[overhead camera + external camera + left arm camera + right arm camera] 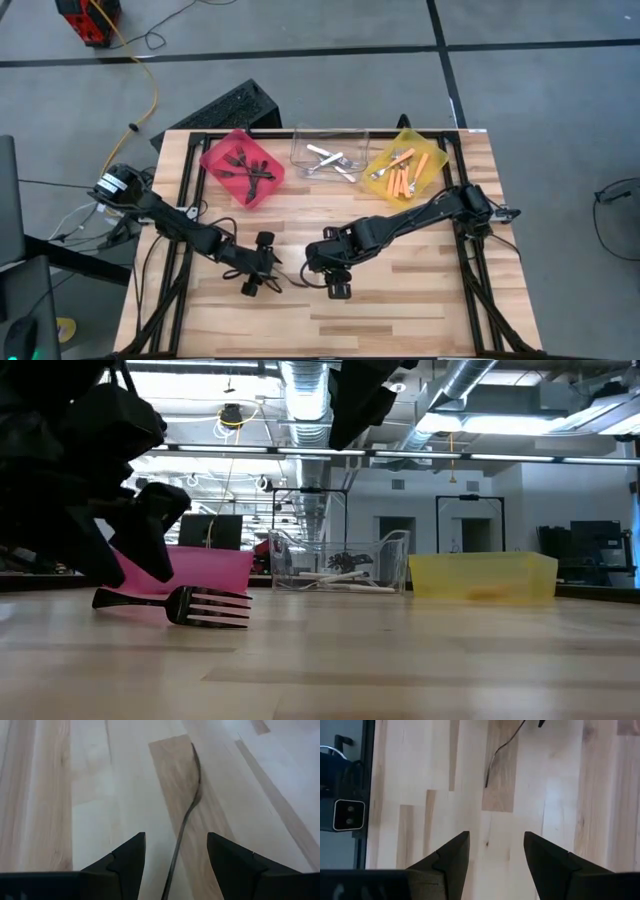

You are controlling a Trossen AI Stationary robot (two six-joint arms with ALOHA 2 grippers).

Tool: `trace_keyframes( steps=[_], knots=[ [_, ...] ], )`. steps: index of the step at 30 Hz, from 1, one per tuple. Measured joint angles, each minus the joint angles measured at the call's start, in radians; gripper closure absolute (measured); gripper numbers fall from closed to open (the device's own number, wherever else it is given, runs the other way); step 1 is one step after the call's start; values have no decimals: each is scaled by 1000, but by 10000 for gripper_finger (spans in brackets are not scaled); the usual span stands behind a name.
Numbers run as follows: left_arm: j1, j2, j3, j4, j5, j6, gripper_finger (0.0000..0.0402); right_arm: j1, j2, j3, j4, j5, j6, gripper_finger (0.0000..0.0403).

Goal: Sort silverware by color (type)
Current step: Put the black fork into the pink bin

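Lying on its side edge on the counter (400,300), one dark fork (187,810) was noted between the spread, empty fingers of the left claw (176,857), long axis running straight ahead; the right claw (495,855), open and empty, was farther off.

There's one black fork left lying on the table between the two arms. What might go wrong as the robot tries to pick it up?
The black fork lies on its side edge on the table, so the open left gripper straddling its handle may slip off the thin metal or scrape the wood. The right gripper, also open, hovers nearby, so the two arms could bump if both reach in. Later, the fork could miss the red bin holding the other dark forks and land in the neighbouring clear bin.
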Motion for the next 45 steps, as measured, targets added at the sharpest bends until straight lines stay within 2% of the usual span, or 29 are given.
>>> trace_keyframes(
  steps=[9, 14, 21, 30, 37, 45],
  knots=[
    [0, 0, -80, 99, -21, -49, 205, -1, 0, 0, -3, 0, -2, 191],
    [0, 0, -107, 117, -81, -59, 205, -1, 0, 0, -2, 3, -2, 191],
    [0, 0, -111, 100, -32, -60, 211, -7, 0, 0, 3, 19, -2, 191],
    [2, 95, -106, 156, -29, -71, 295, -6, 0, 0, 4, 19, 21, 191],
    [3, 117, -103, 172, -21, -160, 388, -7, 0, 0, 8, 19, 30, 191],
    [-1, 33, -112, 157, -26, -394, 401, -10, 0, 0, 16, 45, 73, 191]
  ],
)
